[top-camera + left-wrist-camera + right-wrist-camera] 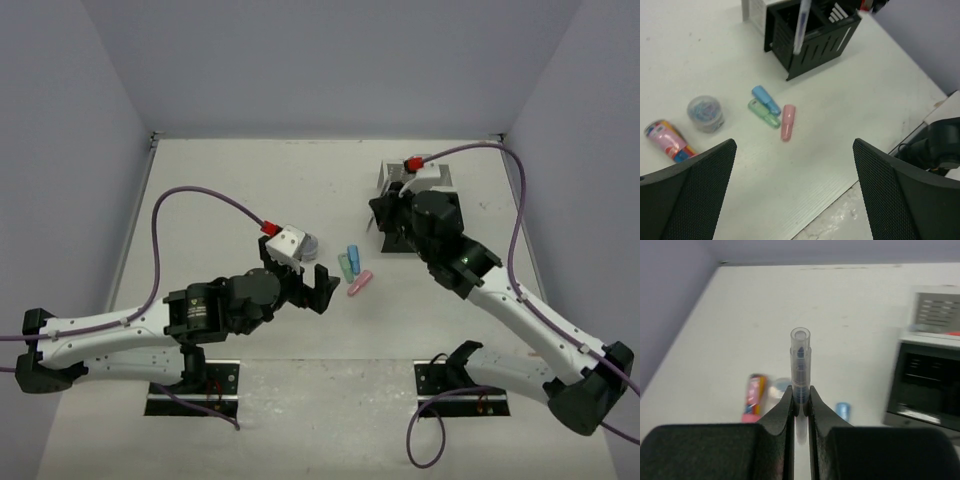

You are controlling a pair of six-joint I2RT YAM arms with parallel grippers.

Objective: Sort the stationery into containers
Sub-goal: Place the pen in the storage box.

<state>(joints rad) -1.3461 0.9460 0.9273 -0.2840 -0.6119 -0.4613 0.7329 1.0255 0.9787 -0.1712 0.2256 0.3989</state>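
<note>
Looks barely started. My right pincer (800, 392) is clamped on a blue pen (800, 365), upright at the black box (815, 47), top centre of left wrist view. My left pincer (794, 150) is wide apart, empty. The pink marker (787, 121), green marker (764, 113), blue marker (766, 99) and pot (705, 112) lie loose on the desk (865, 100), centre-left, just above that pincer.

Three markers (764, 113); one pen (800, 365); one pot (705, 113); one packet (667, 140); two organisers (826, 47).
</note>
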